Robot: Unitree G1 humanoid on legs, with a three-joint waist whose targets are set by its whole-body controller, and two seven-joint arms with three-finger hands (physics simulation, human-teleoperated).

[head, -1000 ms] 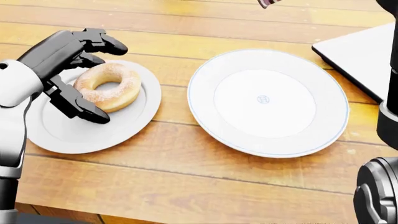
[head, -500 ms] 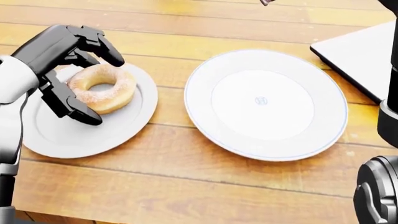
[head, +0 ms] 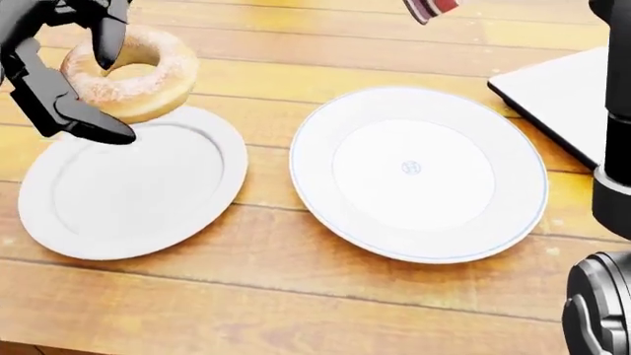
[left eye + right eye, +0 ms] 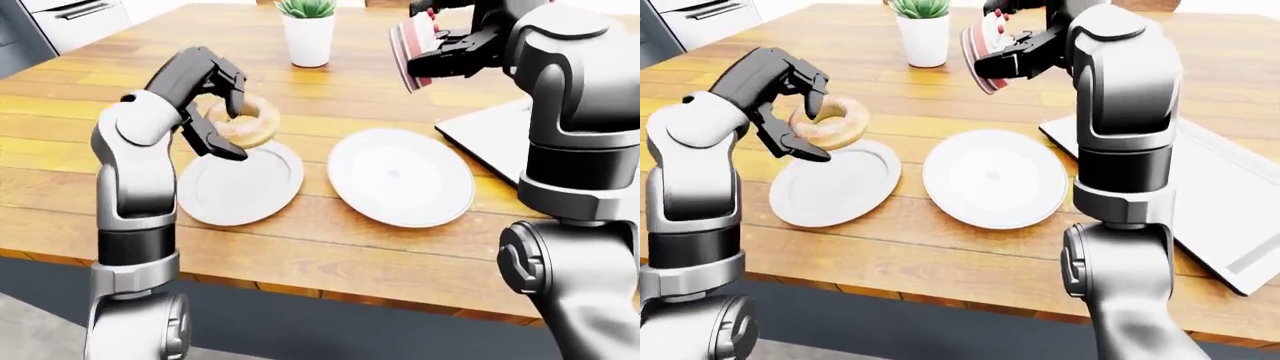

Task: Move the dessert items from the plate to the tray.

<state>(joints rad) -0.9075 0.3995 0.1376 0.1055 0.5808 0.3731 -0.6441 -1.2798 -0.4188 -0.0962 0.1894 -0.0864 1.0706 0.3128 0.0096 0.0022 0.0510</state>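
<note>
Wooden counter [image 3: 296,310] under everything, planks running left to right across the head view. White tray [image 4: 1230,202] flat on the counter at the right of the right-eye view, one corner just beside the larger plate, partly hidden by the right arm. Larger white plate [image 3: 419,174] bare in the middle of the head view, a small mark at its centre. Smaller white plate [image 3: 128,188] just to its left, also bare, the two rims near but apart. Potted plant [image 4: 308,30] in a white pot near the top of the left-eye view, well apart from the plates.

Left hand [image 4: 205,94] raised above the upper edge of the smaller plate, fingers closed round a sugared donut [image 3: 128,70]: one finger hooked through the hole, another under the lower edge. Donut clear of the plate, tilted, hole facing up and toward the camera in the head view, ring lying roughly left to right.

Right hand [image 4: 1010,49] high near the top of the eye views, above the counter between the plant and the tray, clamped on a cake slice [image 4: 985,49] with pink and white layers, held on edge, broad face toward the left of the view.
</note>
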